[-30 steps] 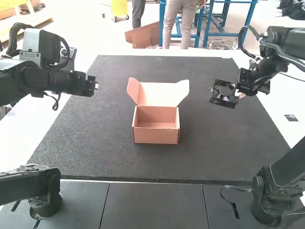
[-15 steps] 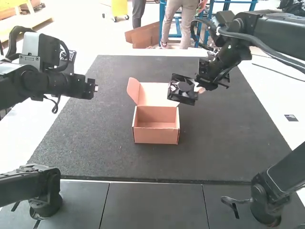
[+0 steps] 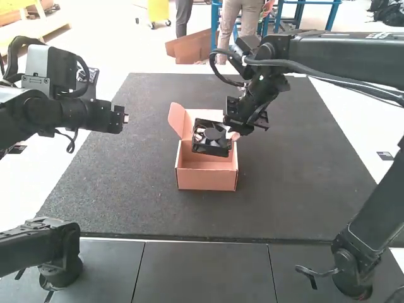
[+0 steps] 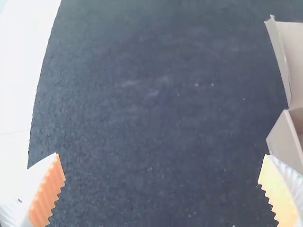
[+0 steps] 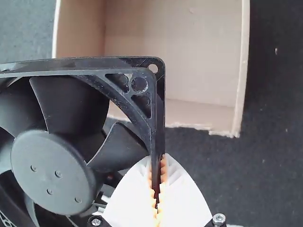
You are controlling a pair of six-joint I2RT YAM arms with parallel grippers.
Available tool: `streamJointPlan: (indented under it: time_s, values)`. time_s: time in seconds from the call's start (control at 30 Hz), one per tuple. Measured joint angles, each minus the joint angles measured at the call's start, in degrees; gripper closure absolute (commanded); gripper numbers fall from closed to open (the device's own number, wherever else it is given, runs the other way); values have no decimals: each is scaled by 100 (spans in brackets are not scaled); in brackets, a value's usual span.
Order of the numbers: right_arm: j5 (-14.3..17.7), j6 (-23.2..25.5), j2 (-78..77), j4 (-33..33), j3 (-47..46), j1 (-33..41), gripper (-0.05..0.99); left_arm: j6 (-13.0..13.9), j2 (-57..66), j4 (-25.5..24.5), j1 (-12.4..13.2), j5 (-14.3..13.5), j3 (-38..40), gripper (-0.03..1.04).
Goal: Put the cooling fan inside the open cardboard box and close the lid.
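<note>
**FAN NOW OVER BOX, NOT YET IN**

1. Ref. landmark: cardboard box (image 3: 207, 167), centre of black mat (image 3: 113, 183). Lid (image 3: 201, 115) stands open behind the box.
2. R arm (image 3: 315, 44) has swung in from well right of the box and now reaches over it.
3. Cooling fan (image 3: 211, 137) came with it. It hangs roughly flat, slightly tilted, just above the box opening and partly in front of the lid.
4. Right gripper (image 5: 157, 175): pads pinched tight on one edge of the fan frame.
5. Left gripper (image 3: 124, 117): well left of the box, fingers spread wide, holding nothing, posn. unchanged.

Meaning: carry phase looks complete. You should next lower the fan into the box, release it, then fold the lid down.
</note>
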Motion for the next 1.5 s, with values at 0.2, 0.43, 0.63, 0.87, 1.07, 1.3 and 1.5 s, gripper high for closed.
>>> streamJointPlan:
  time_s: [0.2,0.43,0.63,0.87,1.07,1.3,1.5]
  values:
    - [101,-50,688,68,455,0,94,0,0,2,0,0,0,4]
    - [321,-181,1303,267,649,0,94,0,0,-7,0,-2,0,4]
    - [590,-264,1775,389,649,-2,94,0,-92,-66,0,0,0,4]
    - [780,-304,2111,542,649,-2,89,0,-186,-94,0,0,0,4]
    - [575,-234,2312,669,769,-22,24,0,-186,2,2,0,0,4]
    - [-26,-240,2310,350,1652,-319,5,0,-155,192,0,0,0,4]
    - [-463,-369,2192,192,2559,-651,3,0,107,400,0,-2,0,4]
